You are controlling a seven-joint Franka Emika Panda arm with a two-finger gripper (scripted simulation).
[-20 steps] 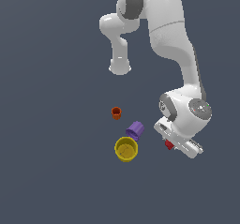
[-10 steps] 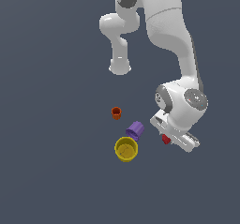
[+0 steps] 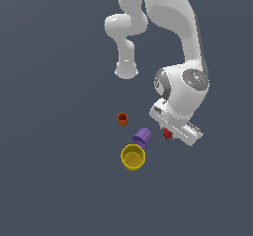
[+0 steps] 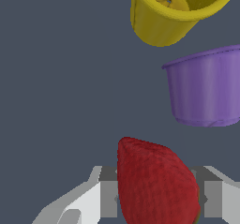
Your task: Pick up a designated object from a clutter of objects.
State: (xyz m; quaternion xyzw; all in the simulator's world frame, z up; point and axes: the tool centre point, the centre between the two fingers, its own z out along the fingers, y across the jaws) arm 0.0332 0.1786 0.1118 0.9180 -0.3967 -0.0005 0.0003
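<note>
The gripper (image 4: 157,199) is clamped on the strawberry (image 4: 154,183), which sits between its fingers and fills the near part of the wrist view. In the exterior view the strawberry (image 3: 167,134) shows as a red speck under the gripper (image 3: 174,130), just beside the purple cup (image 3: 143,137). To finish well, I judge the arm should rise straight, keeping the squeeze steady and staying off the purple cup. Beyond the purple cup stands the yellow cup (image 3: 133,157), with a gap between them; the orange-red cup (image 3: 122,119) sits apart. Count: one strawberry, three cups, on the dark surface (image 3: 54,180).
</note>
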